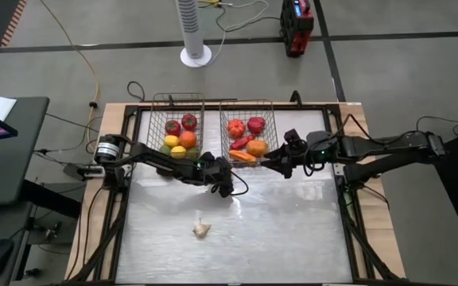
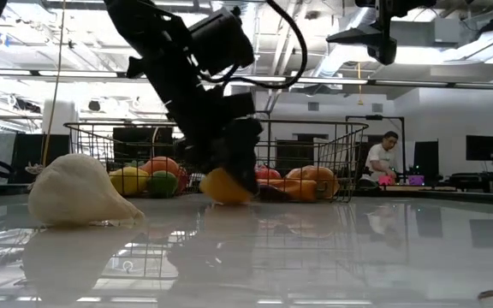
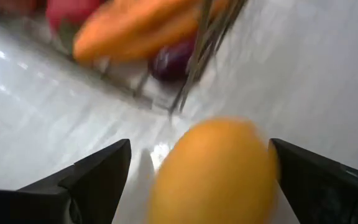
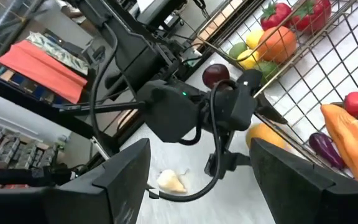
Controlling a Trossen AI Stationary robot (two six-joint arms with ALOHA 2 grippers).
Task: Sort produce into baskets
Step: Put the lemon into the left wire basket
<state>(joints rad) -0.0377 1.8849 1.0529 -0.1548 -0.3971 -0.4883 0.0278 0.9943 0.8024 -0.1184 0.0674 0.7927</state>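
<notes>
Plenty of bare table [image 1: 293,238] lay open toward the near edge, with only the white garlic [image 1: 202,229] sitting alone out there, well apart from both arms. At the far edge the two wire baskets stood side by side, the left basket [image 1: 156,123] holding red, orange, yellow and green rounds, the right basket [image 1: 270,119] holding reds, an orange piece and a carrot [image 1: 242,156]. The left gripper [image 1: 225,184] was down at the table just in front of the right basket's near corner, fingers spread wide around a yellow-orange fruit [image 3: 213,171] resting on the surface. The right gripper [image 1: 270,165] hung above that basket's near edge, fingers apart, holding nothing.
</notes>
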